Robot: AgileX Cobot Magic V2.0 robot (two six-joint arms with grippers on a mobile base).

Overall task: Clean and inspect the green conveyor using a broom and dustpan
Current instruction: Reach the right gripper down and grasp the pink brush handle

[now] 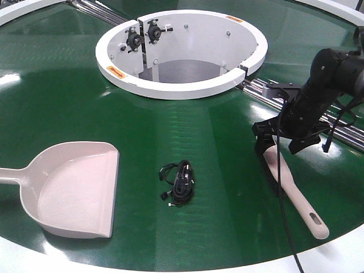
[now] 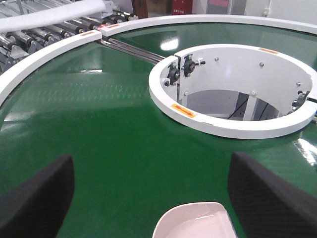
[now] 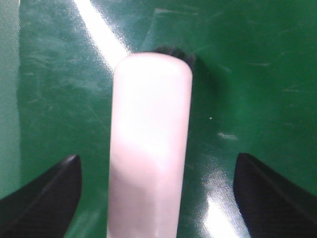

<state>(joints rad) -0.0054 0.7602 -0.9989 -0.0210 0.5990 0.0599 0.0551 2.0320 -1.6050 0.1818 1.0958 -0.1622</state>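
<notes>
The green conveyor (image 1: 62,108) fills the view. The beige-pink dustpan (image 1: 74,187) lies flat at the front left, its handle running off the left edge. The broom (image 1: 293,190) lies at the front right, dark bristles toward the hub and slotted handle toward the white outer rim. My right gripper (image 1: 283,139) hangs open over the broom's bristle end. In the right wrist view the broom (image 3: 151,148) lies between the spread fingers (image 3: 44,196), which do not touch it. My left gripper (image 2: 153,198) is open above the belt, with the dustpan's rim (image 2: 193,223) low between its fingers.
A black coiled cable (image 1: 179,182) lies on the belt between dustpan and broom. The white centre hub (image 1: 182,85) rings an open hole behind them. Steel roller strips (image 1: 341,133) run behind the right arm. The white outer rim (image 1: 341,259) borders the front.
</notes>
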